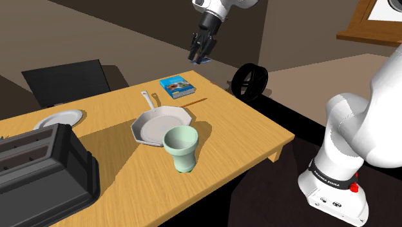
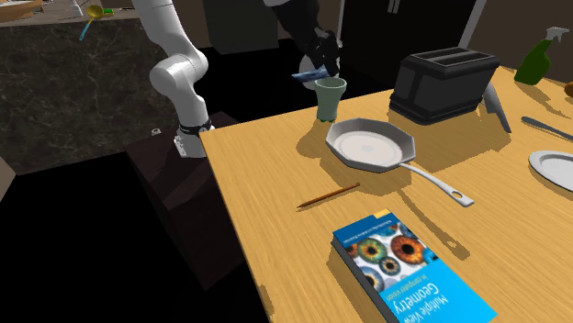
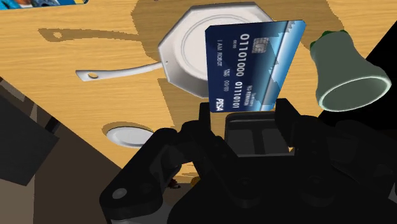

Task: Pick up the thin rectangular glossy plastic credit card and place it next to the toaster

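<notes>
My black gripper [image 1: 201, 50] hangs high above the far side of the wooden table [image 1: 245, 132], shut on a dark blue credit card [image 1: 205, 60]. In the wrist view the card [image 3: 251, 63] stands clasped at its lower edge between the two fingers of the gripper [image 3: 248, 109], with its printed numbers facing the camera. The second exterior view has the gripper [image 2: 321, 57] and card [image 2: 310, 73] above the green cup. The black toaster [image 1: 42, 171] stands at the shoulder view's near left corner of the table. It is far from the gripper, and in the second exterior view the toaster [image 2: 445, 83] sits beyond the pan.
A white octagonal pan [image 1: 161, 126] and a pale green cup [image 1: 180, 148] lie mid-table below the gripper. A blue book [image 1: 178, 86] and a pencil [image 1: 193, 102] lie near the far edge. A white plate [image 1: 59, 118] sits beside the toaster. A green spray bottle [image 2: 542, 55] stands behind it.
</notes>
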You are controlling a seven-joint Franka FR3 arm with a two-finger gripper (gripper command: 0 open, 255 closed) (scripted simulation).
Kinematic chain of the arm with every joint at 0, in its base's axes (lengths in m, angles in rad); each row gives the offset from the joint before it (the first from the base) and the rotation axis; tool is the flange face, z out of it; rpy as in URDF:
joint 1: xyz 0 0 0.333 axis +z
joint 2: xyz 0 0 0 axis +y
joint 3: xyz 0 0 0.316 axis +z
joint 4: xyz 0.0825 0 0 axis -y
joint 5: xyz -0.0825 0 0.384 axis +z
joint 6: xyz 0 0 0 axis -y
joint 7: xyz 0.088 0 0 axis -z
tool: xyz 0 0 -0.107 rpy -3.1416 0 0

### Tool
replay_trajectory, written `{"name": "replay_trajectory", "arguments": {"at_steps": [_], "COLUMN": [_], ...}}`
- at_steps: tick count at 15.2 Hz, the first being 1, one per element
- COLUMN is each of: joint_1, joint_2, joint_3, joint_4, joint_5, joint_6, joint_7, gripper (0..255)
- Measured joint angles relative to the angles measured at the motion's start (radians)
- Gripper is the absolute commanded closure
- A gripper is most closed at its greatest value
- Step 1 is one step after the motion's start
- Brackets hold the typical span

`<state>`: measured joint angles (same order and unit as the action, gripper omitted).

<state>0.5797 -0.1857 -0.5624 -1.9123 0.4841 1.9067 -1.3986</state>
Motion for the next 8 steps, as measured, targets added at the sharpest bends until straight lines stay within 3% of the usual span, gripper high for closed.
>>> {"name": "replay_trajectory", "arguments": {"at_steps": [8], "joint_1": [0.051], "joint_2": [-0.033], "joint_3": [0.104], "joint_4": [-0.040], "joint_5": [-0.020], "joint_6": [0.083], "joint_7": [0.138], "gripper": [255]}}
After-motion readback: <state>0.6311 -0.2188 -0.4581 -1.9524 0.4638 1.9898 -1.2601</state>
